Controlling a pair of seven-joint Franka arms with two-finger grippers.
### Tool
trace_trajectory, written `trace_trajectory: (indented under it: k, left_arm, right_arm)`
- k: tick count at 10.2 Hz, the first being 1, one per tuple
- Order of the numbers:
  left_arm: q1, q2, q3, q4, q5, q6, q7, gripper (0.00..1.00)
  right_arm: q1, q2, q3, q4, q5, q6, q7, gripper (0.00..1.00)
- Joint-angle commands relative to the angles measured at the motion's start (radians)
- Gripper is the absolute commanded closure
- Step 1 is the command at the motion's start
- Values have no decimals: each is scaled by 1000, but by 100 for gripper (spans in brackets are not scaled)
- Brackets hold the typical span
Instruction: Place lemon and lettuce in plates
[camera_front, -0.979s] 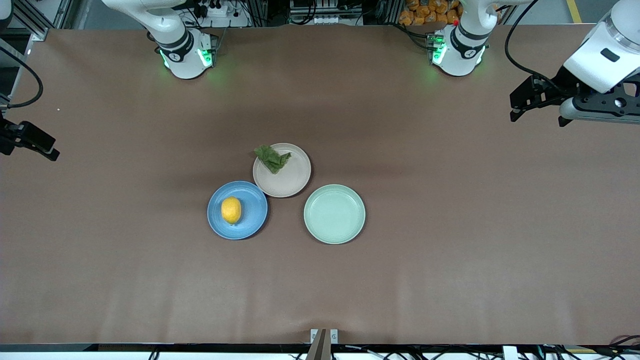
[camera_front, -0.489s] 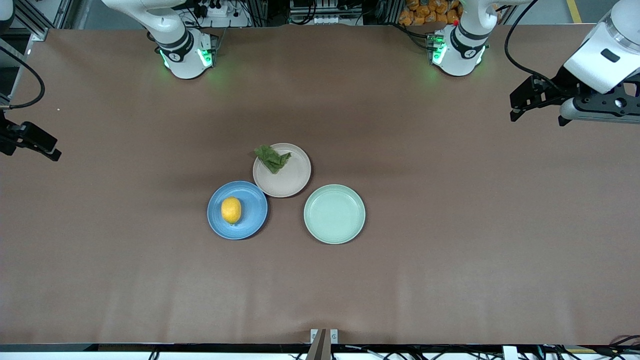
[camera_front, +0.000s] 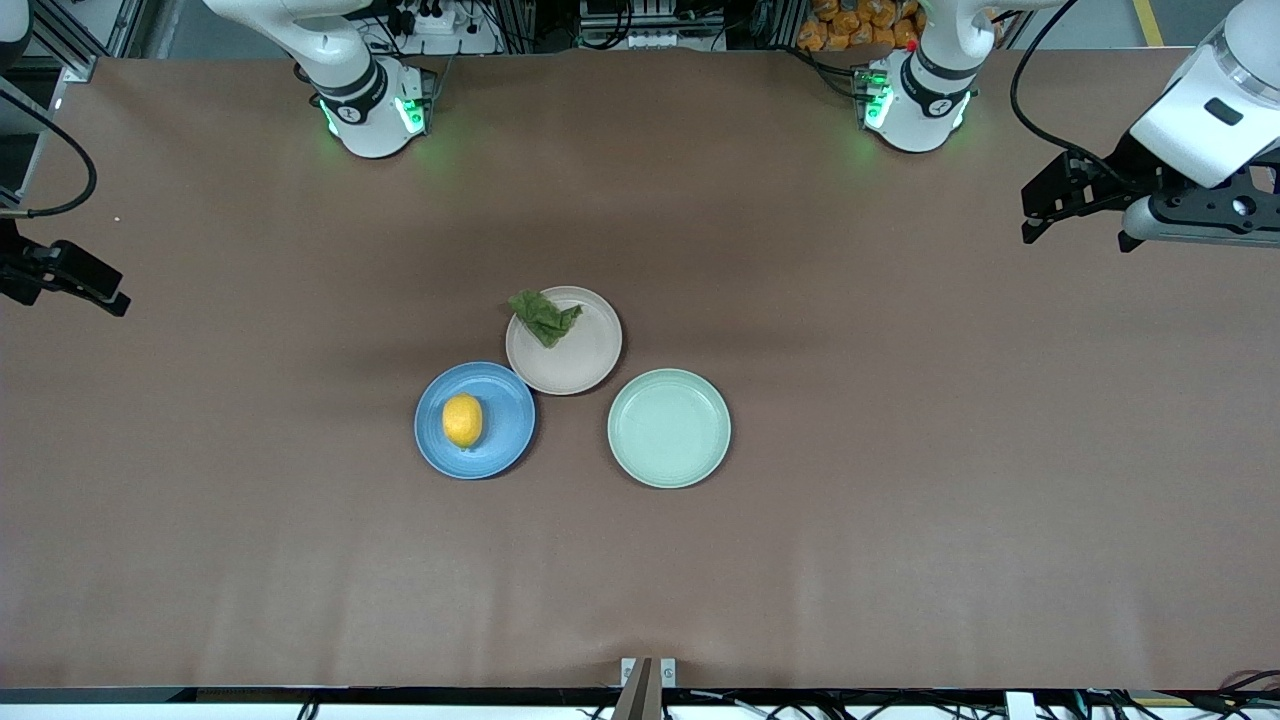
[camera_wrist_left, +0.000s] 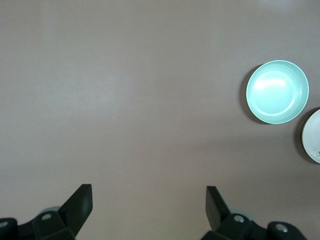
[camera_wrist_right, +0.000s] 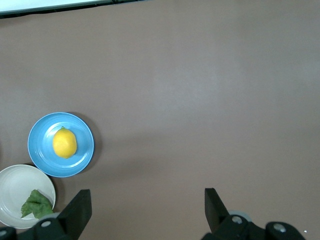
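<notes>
Left end effector (camera_front: 1030, 215) raised over the left arm's end of the desk (camera_front: 900, 550), fingers (camera_wrist_left: 80, 202) spread wide, empty. Right end effector (camera_front: 105, 300) raised over the right arm's end, likewise spread, empty.

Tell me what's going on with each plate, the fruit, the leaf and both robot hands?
lemon: lying on the blue plate.
lettuce: on the beige plate, overhanging its rim.
green plate: empty.
left gripper: open, holding nothing.
right gripper: open, holding nothing.
</notes>
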Motion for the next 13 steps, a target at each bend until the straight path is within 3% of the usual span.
trace_trajectory:
  k: [1,13]
  left_arm:
    - [7,-5,-3,7,-7,-8,-13,0]
    - [7,-5,0,4,-7,-8,-14,0]
  right_arm:
    - [0,7,3,18,1,-15,-10,0]
    - [-6,-10,1,-17,1,-6,-16,0]
